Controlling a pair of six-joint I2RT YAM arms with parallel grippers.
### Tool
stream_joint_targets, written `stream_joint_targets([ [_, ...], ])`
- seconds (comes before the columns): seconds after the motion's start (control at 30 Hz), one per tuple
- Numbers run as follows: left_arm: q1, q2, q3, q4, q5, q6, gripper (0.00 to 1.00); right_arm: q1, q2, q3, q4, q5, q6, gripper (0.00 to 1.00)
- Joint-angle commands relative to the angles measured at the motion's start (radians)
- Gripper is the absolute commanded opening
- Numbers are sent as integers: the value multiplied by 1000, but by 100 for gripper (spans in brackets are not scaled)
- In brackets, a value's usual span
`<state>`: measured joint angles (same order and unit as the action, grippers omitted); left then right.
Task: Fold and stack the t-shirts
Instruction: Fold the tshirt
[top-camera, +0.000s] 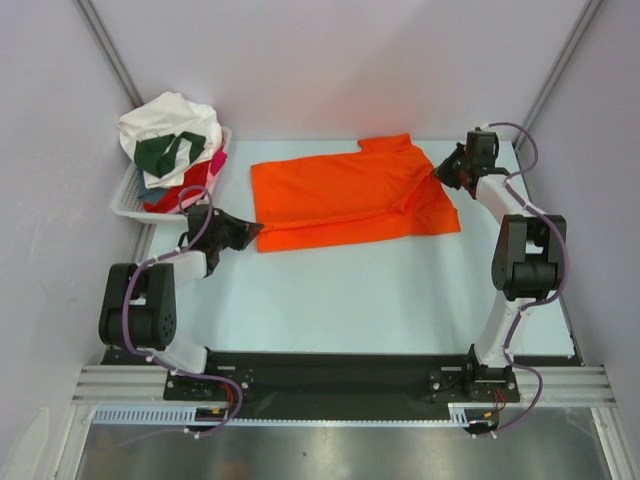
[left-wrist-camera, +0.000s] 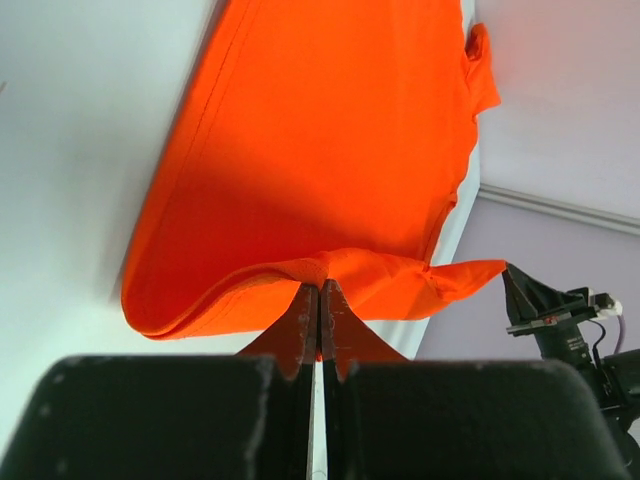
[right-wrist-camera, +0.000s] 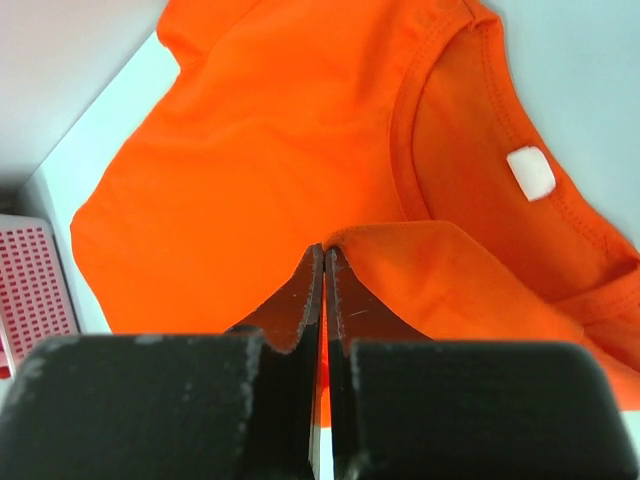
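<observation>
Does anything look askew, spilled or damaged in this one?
Nothing looks damaged or spilled. The orange t-shirt lies mid-fold, its near edge slightly crooked, pinched at opposite ends by the left hand and right hand. The other t-shirts are heaped loosely above the rim of the basket, which looks untidy but expected.

Bright, even, diffuse light, no glare. Dark soft shadow across shirt (left-wrist-camera: 300, 150) just above its lifted fold. Focus sharp.
</observation>
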<state>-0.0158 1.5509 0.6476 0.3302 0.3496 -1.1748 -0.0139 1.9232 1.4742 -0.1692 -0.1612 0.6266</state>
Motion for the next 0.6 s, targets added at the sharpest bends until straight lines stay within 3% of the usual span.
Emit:
stream_joint_targets([
  [0.0, 7, 21, 20, 76, -27, -42, 0, 6, 23, 80, -4, 15, -22, 0],
  [0.57, 8, 133, 41, 188, -26, -112, 0, 35, 198, 320, -84, 19, -50, 0],
])
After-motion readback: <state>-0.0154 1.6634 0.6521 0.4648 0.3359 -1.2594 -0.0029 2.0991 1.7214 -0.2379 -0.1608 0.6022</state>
